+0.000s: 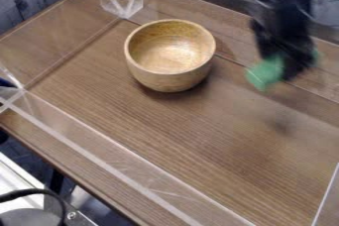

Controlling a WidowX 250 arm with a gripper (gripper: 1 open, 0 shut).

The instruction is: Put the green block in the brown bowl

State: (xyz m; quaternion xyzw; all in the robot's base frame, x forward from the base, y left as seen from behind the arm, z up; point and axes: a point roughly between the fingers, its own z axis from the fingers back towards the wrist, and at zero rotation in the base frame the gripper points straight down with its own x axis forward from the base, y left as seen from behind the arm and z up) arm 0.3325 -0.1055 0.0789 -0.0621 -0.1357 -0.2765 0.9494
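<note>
The brown bowl (169, 54) stands upright on the wooden table, left of centre, and nothing shows inside it. To its right my dark gripper (279, 63) hangs blurred above the table, pointing steeply down. It is shut on the green block (268, 74), which sticks out below the fingers and is off the table surface. A faint shadow lies on the wood beneath it. The block is less than a bowl's width to the right of the bowl's rim.
Low clear plastic walls (79, 136) fence the wooden table (172, 141) along the front, left and back. A clear corner piece (123, 2) stands at the back left. Below the front left edge there are dark cables.
</note>
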